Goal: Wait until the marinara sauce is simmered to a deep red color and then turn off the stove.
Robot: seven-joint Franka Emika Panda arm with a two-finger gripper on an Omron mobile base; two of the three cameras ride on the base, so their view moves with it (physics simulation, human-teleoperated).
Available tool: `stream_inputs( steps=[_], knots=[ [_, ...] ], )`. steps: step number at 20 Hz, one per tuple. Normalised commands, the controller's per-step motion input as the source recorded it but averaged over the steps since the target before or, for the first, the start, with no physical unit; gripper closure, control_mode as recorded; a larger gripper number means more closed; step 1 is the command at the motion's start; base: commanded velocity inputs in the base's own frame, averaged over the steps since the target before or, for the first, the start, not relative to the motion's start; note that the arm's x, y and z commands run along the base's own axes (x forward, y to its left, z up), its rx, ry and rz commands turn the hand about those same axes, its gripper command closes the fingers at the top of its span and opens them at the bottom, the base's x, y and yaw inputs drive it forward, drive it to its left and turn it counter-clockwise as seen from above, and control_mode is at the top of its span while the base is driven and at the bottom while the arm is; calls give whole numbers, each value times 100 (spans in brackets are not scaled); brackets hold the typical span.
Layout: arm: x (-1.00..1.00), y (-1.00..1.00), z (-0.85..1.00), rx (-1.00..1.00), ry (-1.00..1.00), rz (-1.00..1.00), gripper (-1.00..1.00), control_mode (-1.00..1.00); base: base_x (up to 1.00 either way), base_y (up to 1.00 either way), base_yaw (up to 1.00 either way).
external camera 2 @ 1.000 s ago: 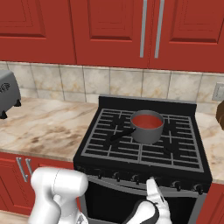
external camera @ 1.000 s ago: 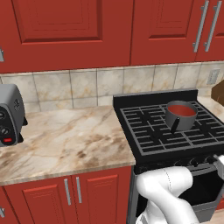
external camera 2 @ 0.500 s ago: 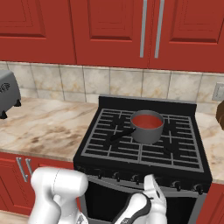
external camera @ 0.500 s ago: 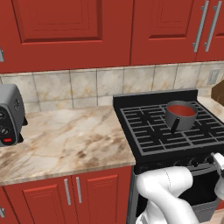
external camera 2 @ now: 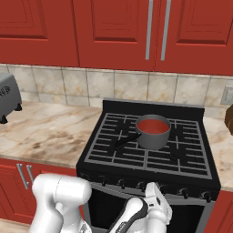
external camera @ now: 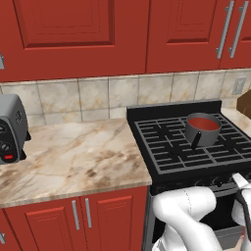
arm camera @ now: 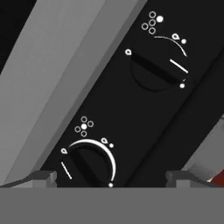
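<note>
What I have to work is a knob on the stove [external camera 2: 150, 157], a black gas range between stretches of marble worktop [external camera: 73, 157], and I judge it a small, rigid, smooth dial that will slip unless I pinch it squarely across its raised bar, one fingertip on each flat side, then rotate about its own axis; it should need a firm twist, not force. In the hand view two knobs sit on the black front panel: the nearer knob [arm camera: 89, 164] low between my claw tips, its white arc and pointer mark visible, and a farther knob [arm camera: 155, 70] up and to the right. Which of them feeds the burner under the pan I cannot tell for certain from here. The marinara sauce [external camera 2: 153, 126] sits as a red disc in the small grey saucepan [external camera 2: 153, 133] on the grates toward the back of the stove, handle pointing to the front left. My arm is folded low in front of the oven, elbow bulging near the base, wrist turned up so the claw [external camera 2: 158, 205] points at the knob row just beneath it. The claw is spread wide and grasps nothing, its tips [arm camera: 41, 177] straddling the nearer knob without touching it
</note>
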Motion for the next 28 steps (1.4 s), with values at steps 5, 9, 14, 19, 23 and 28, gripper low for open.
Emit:
stream_inputs(
  steps=[5,9,14,19,23,28],
  knots=[
    [0,0,-41,-18,2,-6,-100,-100,0,0,0],
    [0,0,-29,-12,0,-6,-100,-100,0,0,0],
    [0,-14,-23,-9,0,-6,-100,-100,0,0,0],
    [-6,-31,-21,-8,-2,-6,-100,-100,0,0,0],
    [-10,-34,-25,-8,-3,-6,-100,-100,0,0,0],
    [-2,-11,-29,-10,-2,-4,-100,-100,0,0,0]
  ],
)
